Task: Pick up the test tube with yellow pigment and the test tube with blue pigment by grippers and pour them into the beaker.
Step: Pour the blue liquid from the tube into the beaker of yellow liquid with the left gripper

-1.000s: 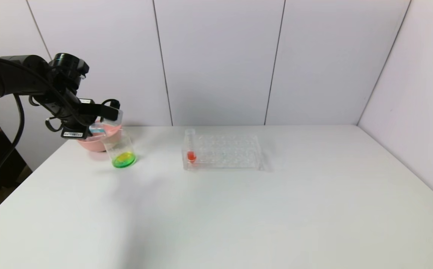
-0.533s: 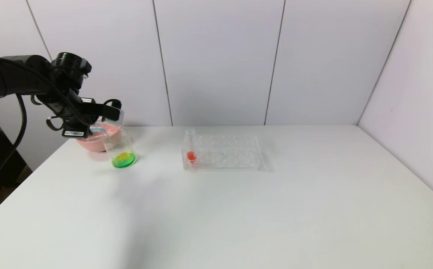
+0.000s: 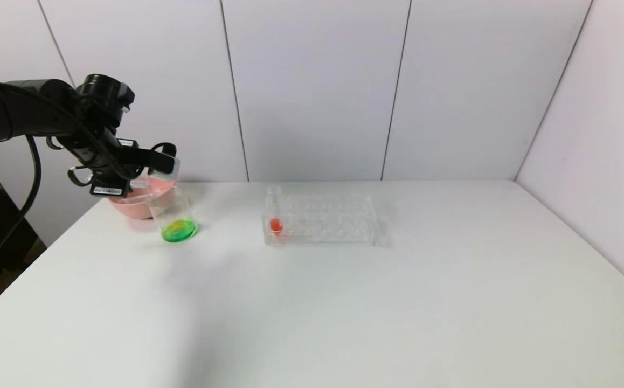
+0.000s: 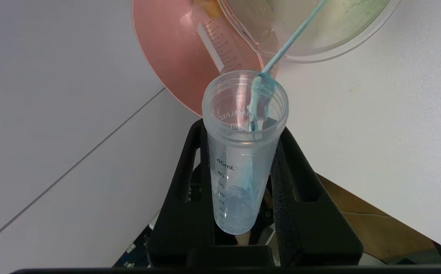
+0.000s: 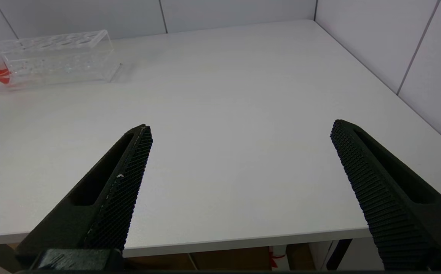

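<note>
- Black left hand (image 4: 243,160) clamps the blue tube (image 4: 241,152) between both fingers, high at the surface's (image 3: 312,312) far left.
- Clear, round-ended plastic with printed marks, the tube tips mouth-down toward the beaker (image 3: 174,215); a thin blue stream runs from its lip into it.
- Beaker is clear, straight-sided, holding green-yellow liquid, just in front of the pink bowl (image 3: 134,205).
- Right hand (image 5: 239,160) hovers spread wide and empty over the bare surface.
- Clear rack (image 3: 320,218) holds a red tube (image 3: 274,213), upright.

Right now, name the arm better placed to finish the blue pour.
Left. Its gripper holds the blue tube tilted over the beaker, blue streaming out. The right gripper hangs open, far away.
</note>
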